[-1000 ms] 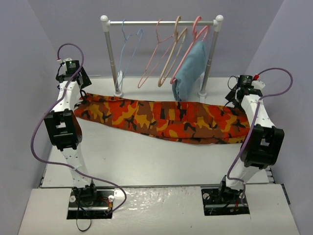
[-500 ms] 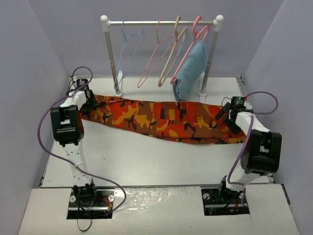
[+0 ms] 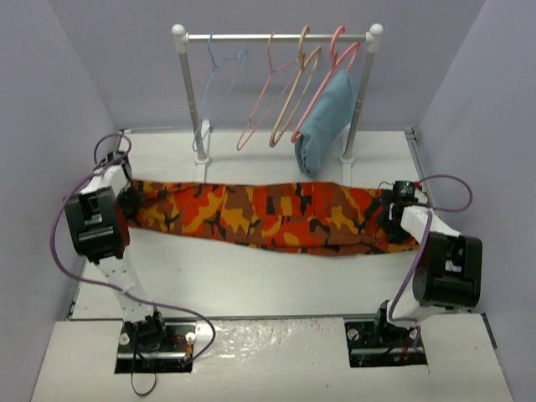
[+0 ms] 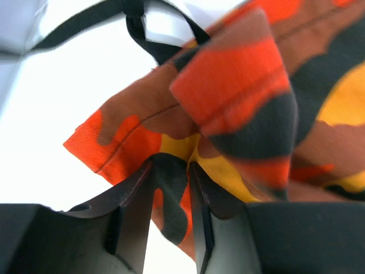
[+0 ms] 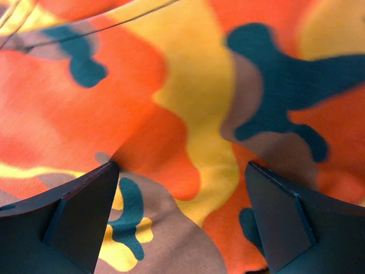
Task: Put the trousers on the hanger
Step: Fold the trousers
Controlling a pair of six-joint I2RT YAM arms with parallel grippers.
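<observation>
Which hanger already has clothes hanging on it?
The pink hanger at the right end of the rail. A folded light-blue garment hangs from it; the others are bare.

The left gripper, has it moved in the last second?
Yes. The left gripper has come forward and down, away from the rack's left post, and now pinches the end of the trousers.

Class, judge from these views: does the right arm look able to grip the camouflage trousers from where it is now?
Probably yes: the right gripper sits open right over the camouflage trousers, cloth spanning the gap between its fingers, nothing else in the way.
</observation>
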